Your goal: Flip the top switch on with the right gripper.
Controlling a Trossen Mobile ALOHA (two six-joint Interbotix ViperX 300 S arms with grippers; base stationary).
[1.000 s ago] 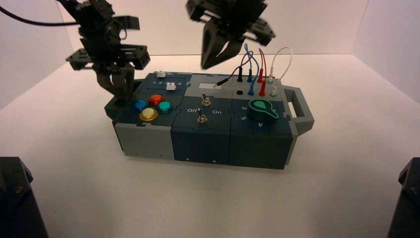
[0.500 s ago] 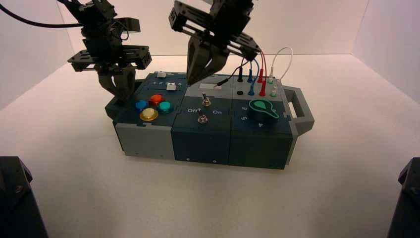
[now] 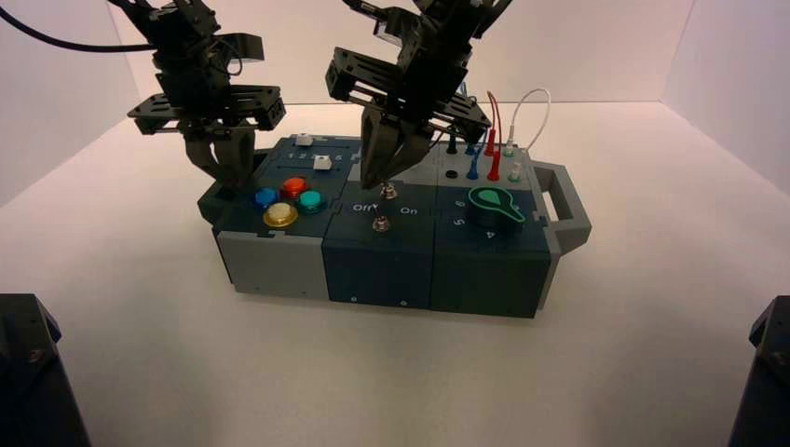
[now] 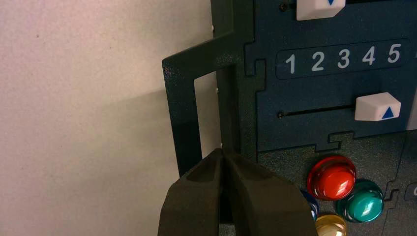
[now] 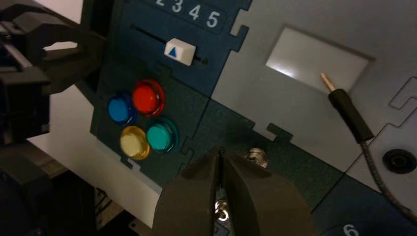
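The top switch (image 3: 388, 191) is a small silver toggle on the dark box (image 3: 373, 265), just in front of the grey white-labelled panel (image 3: 410, 169). In the right wrist view the switch (image 5: 256, 157) shows its nut base. My right gripper (image 3: 372, 182) is shut and empty, with its tips low over the box, close beside the switch on the side toward the coloured buttons. Its tips (image 5: 221, 150) also show in the right wrist view. The second toggle (image 3: 380, 223) sits between the "Off" and "On" print. My left gripper (image 3: 226, 177) is shut and hangs over the box's left handle (image 4: 184, 113).
Red (image 3: 293, 187), blue (image 3: 265, 196), teal (image 3: 309, 199) and yellow (image 3: 279, 215) buttons lie left of the switches. A green knob (image 3: 491, 203) sits to the right. Plugged wires (image 3: 484, 140) stand behind it. A loose black plug (image 5: 346, 110) lies on the grey panel. Two white sliders (image 3: 321, 163) are at the back left.
My right gripper has come down and to the left, from above the wires to just beside the top switch. My left gripper has stayed over the left handle.
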